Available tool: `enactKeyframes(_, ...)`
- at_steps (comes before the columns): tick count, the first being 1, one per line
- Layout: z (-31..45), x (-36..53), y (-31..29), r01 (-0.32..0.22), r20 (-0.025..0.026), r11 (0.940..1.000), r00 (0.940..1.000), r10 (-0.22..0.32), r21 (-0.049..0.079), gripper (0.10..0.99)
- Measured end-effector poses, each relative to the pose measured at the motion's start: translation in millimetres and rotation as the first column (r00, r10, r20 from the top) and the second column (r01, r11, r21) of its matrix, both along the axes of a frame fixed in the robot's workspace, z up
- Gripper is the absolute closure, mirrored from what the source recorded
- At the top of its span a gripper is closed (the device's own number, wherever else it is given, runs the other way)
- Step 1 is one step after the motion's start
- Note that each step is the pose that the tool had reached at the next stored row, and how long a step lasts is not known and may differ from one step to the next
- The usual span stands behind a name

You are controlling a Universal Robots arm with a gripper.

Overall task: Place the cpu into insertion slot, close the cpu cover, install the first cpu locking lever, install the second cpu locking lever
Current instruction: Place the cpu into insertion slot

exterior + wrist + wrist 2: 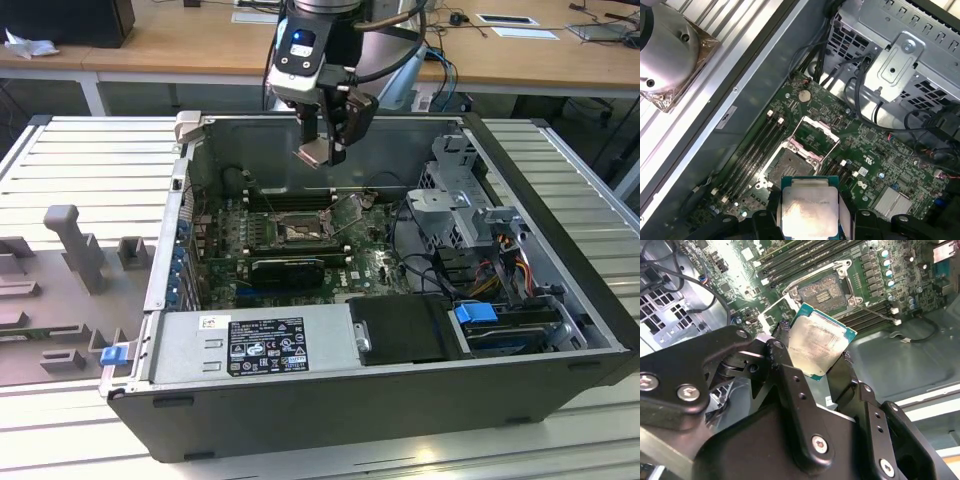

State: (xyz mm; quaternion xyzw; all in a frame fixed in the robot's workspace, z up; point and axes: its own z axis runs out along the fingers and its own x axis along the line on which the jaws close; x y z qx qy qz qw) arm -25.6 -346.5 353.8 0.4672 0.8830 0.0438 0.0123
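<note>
the cpu [315, 152] is hanging in the gripper [322, 150] above the open computer case [400, 400] in the exterior view, clamped between the fingers. the insertion slot [298, 232] is lying well below it, at about six o'clock from the chip. the cpu cover [345, 212] is standing raised at the slot's two o'clock.

in the second wrist view the fingers [785, 365] are gripping the cpu [820, 342] by opposite edges, pale face showing, with the bare insertion slot [824, 290] beyond.

in the first wrist view the cpu [809, 212] is sitting apart from the insertion slot [789, 162], with the cpu cover [815, 135] open.

risks, as judged: the chip is looking tilted, so a skewed descent could be bending contacts. a wrong corner orientation would be preventing seating. the raised cover could be catching a finger.
</note>
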Motion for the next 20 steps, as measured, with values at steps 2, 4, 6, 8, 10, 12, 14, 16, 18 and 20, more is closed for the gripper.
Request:
enactKeyframes(2,-0.3,0.0,0.0,0.015,0.0000,0.9999,0.9999,-0.015,0.000,0.545)
enactKeyframes(4,-0.5,0.0,0.0,0.027,0.0000,0.9996,0.9996,-0.027,0.000,0.545)
enactKeyframes(6,-0.8,0.0,0.0,0.047,0.0000,0.9989,0.9989,-0.047,0.000,0.545)
enactKeyframes(8,-1.0,0.0,0.0,0.057,0.0000,0.9984,0.9984,-0.057,0.000,0.545)
enactKeyframes(10,-1.2,0.0,0.0,0.070,0.0000,0.9975,0.9975,-0.070,0.000,0.545)
enactKeyframes(12,-1.3,0.0,0.0,0.083,0.0000,0.9966,0.9966,-0.083,0.000,0.545)
enactKeyframes(14,-1.7,0.0,0.0,0.099,0.0001,0.9951,0.9951,-0.099,0.000,0.545)
enactKeyframes(16,-2.3,-0.1,0.0,0.130,0.0000,0.9915,0.9915,-0.130,0.000,0.545)
enactKeyframes(18,-2.7,-0.1,0.0,0.155,0.0000,0.9880,0.9880,-0.155,0.000,0.545)
enactKeyframes(20,-3.0,-0.3,0.0,0.171,0.0000,0.9852,0.9852,-0.171,0.000,0.545)
